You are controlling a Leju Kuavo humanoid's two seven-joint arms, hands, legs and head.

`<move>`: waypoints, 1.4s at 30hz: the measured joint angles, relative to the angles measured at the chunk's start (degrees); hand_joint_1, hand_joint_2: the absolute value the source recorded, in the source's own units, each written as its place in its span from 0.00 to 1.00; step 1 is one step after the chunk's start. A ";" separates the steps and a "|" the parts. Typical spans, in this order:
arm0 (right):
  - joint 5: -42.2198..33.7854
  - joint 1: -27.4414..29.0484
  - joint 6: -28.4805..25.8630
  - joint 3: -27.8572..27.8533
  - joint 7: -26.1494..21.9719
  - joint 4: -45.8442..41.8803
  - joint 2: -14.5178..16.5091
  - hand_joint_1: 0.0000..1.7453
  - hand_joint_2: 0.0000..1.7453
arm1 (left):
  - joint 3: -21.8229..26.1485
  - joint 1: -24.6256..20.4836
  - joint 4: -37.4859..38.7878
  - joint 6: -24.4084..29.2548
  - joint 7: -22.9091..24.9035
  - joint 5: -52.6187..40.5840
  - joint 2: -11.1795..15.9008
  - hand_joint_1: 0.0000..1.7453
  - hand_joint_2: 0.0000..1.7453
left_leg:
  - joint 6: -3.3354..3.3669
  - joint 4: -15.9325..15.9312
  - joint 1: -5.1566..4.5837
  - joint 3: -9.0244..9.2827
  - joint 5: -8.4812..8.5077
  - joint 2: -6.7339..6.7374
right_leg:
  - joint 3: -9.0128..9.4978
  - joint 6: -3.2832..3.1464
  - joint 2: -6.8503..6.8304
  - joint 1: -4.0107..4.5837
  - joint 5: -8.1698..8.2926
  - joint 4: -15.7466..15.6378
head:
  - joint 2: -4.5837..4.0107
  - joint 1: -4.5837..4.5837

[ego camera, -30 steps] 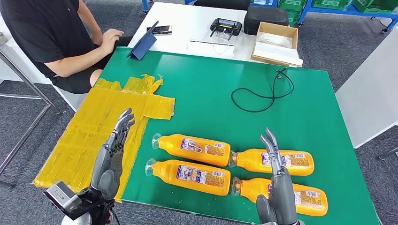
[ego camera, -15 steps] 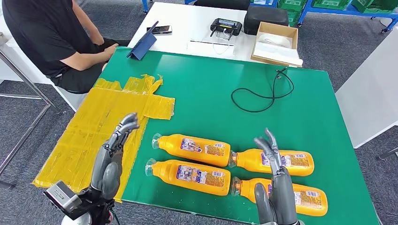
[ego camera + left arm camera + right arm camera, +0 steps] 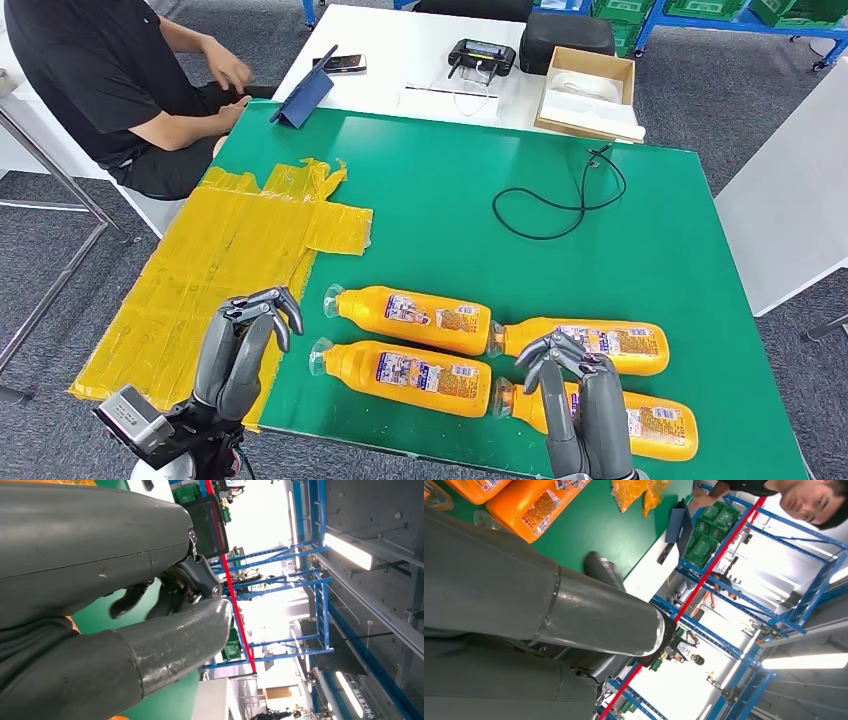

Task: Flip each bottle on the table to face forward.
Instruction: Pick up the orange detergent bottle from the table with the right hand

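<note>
1. the left hand (image 3: 245,340) is hovering over the near left edge of the green table (image 3: 450,190), its fingers curled inward with nothing in them; the left wrist view (image 3: 165,595) is showing the thumb and dark fingers bent in close.
2. the right hand (image 3: 570,385) is hanging over the near right bottle (image 3: 640,420), its fingers also curled in and holding nothing; whether it is touching the bottle cannot be told.
3. the near left bottle (image 3: 405,377) is lying on its side just beside it, cap pointing left.
4. the far left bottle (image 3: 410,318) and far right bottle (image 3: 620,345) are lying in a second row just behind.
5. yellow tape (image 3: 220,260) is covering the table's left part.
6. a black cable (image 3: 560,195) is lying further back.
7. a person (image 3: 110,80) is sitting at the far left corner; the right wrist view is showing them too.
</note>
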 joint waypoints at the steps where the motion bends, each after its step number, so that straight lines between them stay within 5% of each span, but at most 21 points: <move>1: 0.00 0.00 0.00 0.00 0.00 0.00 0.00 1.00 0.00 | 0.00 0.00 0.00 0.00 0.00 0.00 0.00 1.00 0.00 | 0.00 0.00 0.00 0.00 0.00 0.00 | 0.00 0.00 0.00 0.00 0.00 0.00 | 0.00 0.00; 4: -1.22 0.08 -0.54 -0.05 -1.06 0.02 0.00 1.00 0.00 | 0.01 0.06 0.01 0.24 0.54 0.02 -0.04 1.00 0.00 | 0.00 0.00 0.00 0.00 0.00 -0.01 | -0.04 0.00 0.00 0.00 0.00 0.00 | 0.00 -0.01; 7: -11.33 1.17 -4.06 -1.59 -12.32 1.42 0.00 0.95 0.00 | 0.03 1.34 1.27 2.47 1.05 -0.40 -0.86 0.99 0.00 | -0.03 0.00 0.00 0.07 -0.11 -0.02 | -0.32 -0.05 -0.01 -0.01 -0.09 -0.02 | 0.00 -0.01; 9: -16.67 2.36 -4.67 -4.14 -20.64 3.67 0.08 0.45 0.00 | -0.03 2.62 3.42 3.79 -0.55 -1.08 -1.39 0.49 0.00 | -0.06 0.00 -0.02 0.08 -0.20 -0.03 | -0.38 -0.10 0.00 -0.02 -0.14 -0.03 | 0.00 0.01; 11: -17.30 3.34 -3.71 -6.57 -23.71 5.30 0.43 0.00 0.00 | -0.13 3.36 5.11 4.21 -0.99 -1.38 -1.62 0.00 0.00 | -0.05 0.00 -0.04 -0.01 -0.20 -0.01 | -0.21 -0.08 0.01 -0.02 -0.10 -0.02 | 0.00 0.00; 17: -15.16 4.71 -0.51 -9.63 -22.35 6.76 2.04 0.00 0.00 | -0.36 3.79 7.28 6.34 1.27 -1.81 -2.10 0.00 0.00 | -0.04 0.01 -0.02 -0.01 -0.18 0.01 | -0.01 -0.08 0.01 0.00 -0.07 -0.02 | 0.00 -0.02; 21: -11.83 4.92 -1.05 -9.90 -18.65 7.58 2.55 0.00 1.00 | -0.32 3.86 8.00 6.52 1.35 -1.80 -2.38 0.00 0.00 | -0.05 0.00 0.00 -0.01 -0.19 0.02 | -0.01 -0.10 0.01 0.01 -0.09 -0.01 | 0.00 -0.01; 30: -4.31 4.07 -3.80 -6.85 -8.32 8.46 1.11 0.00 1.00 | -0.28 3.43 8.20 7.27 3.53 -2.62 -2.75 0.00 0.00 | -0.04 0.00 -0.02 -0.01 -0.18 0.01 | 0.03 -0.10 0.01 -0.01 -0.09 -0.01 | 0.00 -0.01; 42: 4.21 0.86 -2.91 -0.18 3.24 11.52 -4.91 0.00 1.00 | -0.39 2.80 9.92 5.79 4.09 -0.24 -2.75 0.00 0.00 | -0.04 0.00 -0.01 -0.01 -0.18 0.02 | 0.03 -0.09 0.02 0.00 -0.08 -0.01 | 0.00 -0.02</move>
